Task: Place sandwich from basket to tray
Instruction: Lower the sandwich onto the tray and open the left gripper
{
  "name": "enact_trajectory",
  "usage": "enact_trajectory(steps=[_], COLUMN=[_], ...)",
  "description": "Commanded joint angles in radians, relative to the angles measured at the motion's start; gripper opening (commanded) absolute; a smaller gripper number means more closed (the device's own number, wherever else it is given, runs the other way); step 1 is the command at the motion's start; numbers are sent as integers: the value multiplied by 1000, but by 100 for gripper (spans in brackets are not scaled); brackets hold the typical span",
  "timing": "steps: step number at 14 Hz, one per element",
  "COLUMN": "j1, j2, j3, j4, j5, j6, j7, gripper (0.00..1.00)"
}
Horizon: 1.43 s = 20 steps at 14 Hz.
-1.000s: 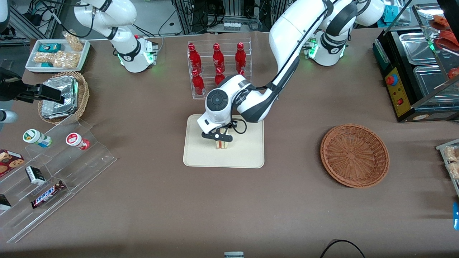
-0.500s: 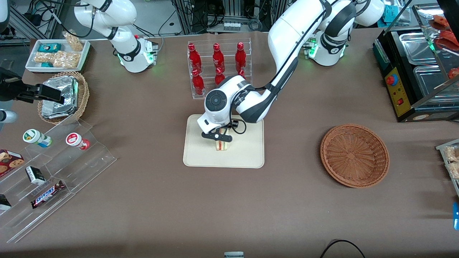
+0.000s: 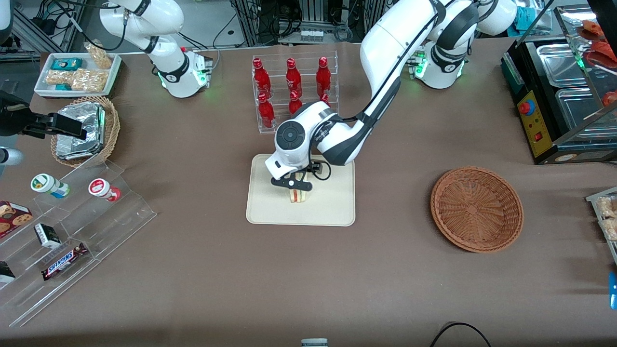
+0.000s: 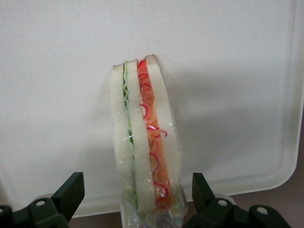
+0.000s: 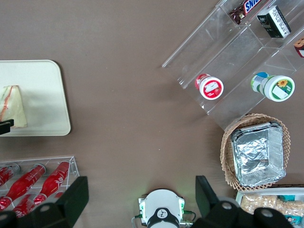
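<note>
Since the sandwich (image 4: 145,137) already stands on the tray (image 3: 332,207), basket (image 3: 476,209) bare, the open hand (image 4: 135,202) need only lift clear.

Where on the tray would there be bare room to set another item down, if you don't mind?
The tray is bare between the sandwich and its basket-side edge. The gripper, jaws open, crowds the middle.
</note>
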Motion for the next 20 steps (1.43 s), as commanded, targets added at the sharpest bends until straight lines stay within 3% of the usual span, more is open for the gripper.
enact_trajectory(steps=[1, 5, 10, 14, 20], j1=[-15, -7, -4, -3, -3], j2=[9, -11, -113, -225, -365], j3=[15, 21, 108, 206, 473], j4=[24, 26, 35, 30, -16], j5=[9, 15, 15, 0, -43], j6=[-2, -26, -209, -365, -543], j7=[-6, -5, 12, 121, 427], gripper=[100, 100, 100, 100, 100])
